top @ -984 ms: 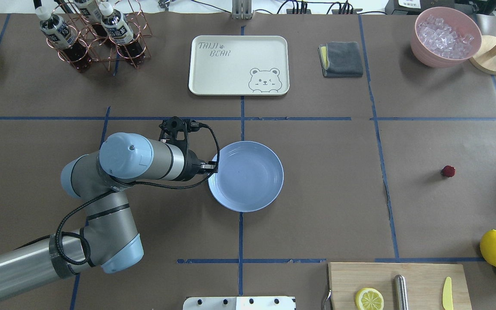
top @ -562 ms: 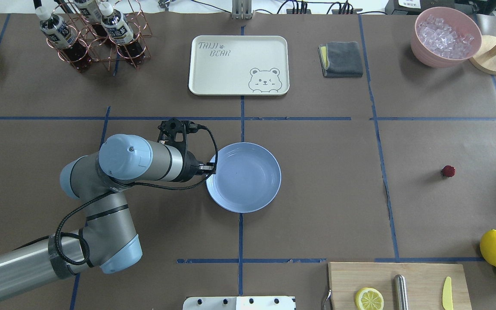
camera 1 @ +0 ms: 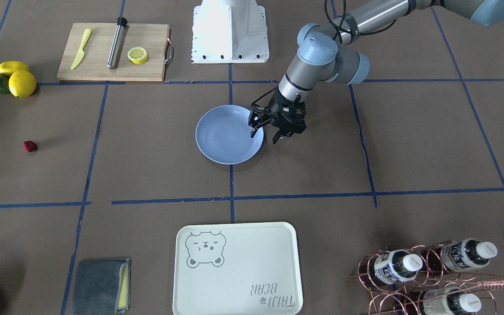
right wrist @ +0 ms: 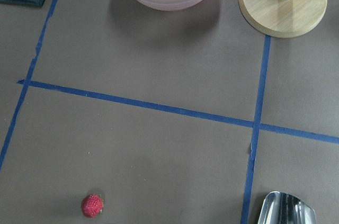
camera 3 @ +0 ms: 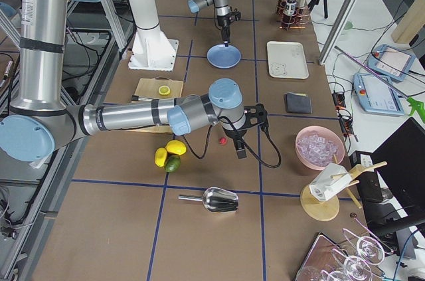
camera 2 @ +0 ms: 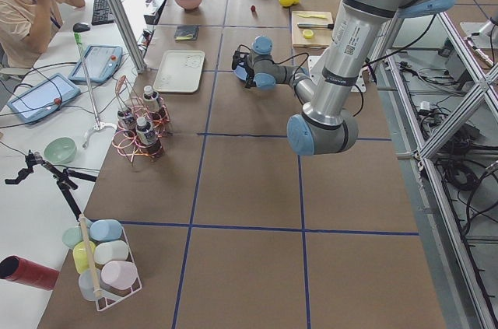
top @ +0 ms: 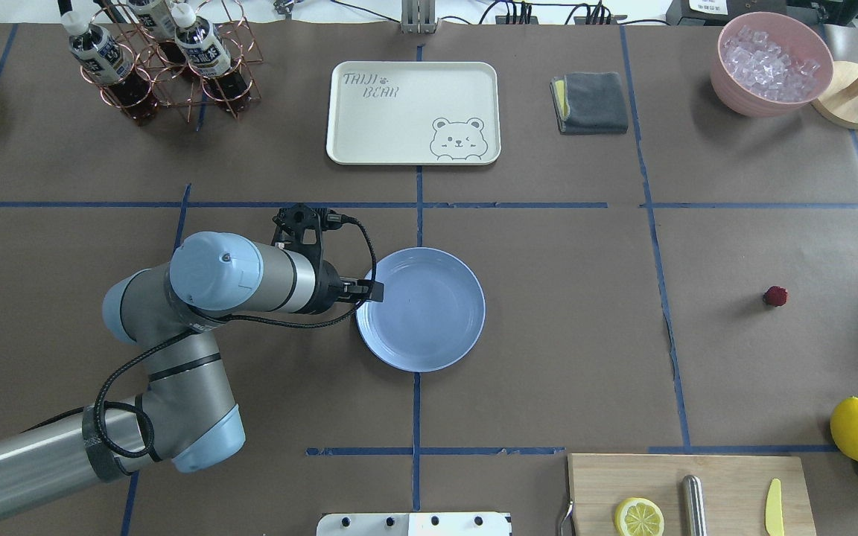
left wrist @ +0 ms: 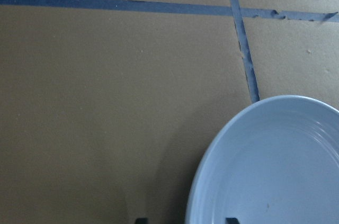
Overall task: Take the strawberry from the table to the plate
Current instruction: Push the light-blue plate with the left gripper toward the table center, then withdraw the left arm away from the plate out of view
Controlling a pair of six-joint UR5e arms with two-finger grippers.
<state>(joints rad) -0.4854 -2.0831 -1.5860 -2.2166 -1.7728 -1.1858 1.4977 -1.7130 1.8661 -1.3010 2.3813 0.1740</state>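
Strawberry (top: 775,296) lies alone on the brown worktop (top: 563,335), far out to the right and well apart from the light-blue plate (top: 436,320) at the middle. The left jaws are at the plate's left rim, so the berry is nowhere near them. They stand open with nothing in them and straddle the rim, one finger (camera 1: 253,132) over the plate's inside and the other outside it. The right jaws appear only in the exterior right view, near the berry, and whether they are open or closed cannot be told. The right wrist view shows the berry low at its left, with no jaws in sight. Against a second ago, the plate sits slightly further left, and a dark fingertip now shows over its rim where before the jaws pinched it; the berry has not moved
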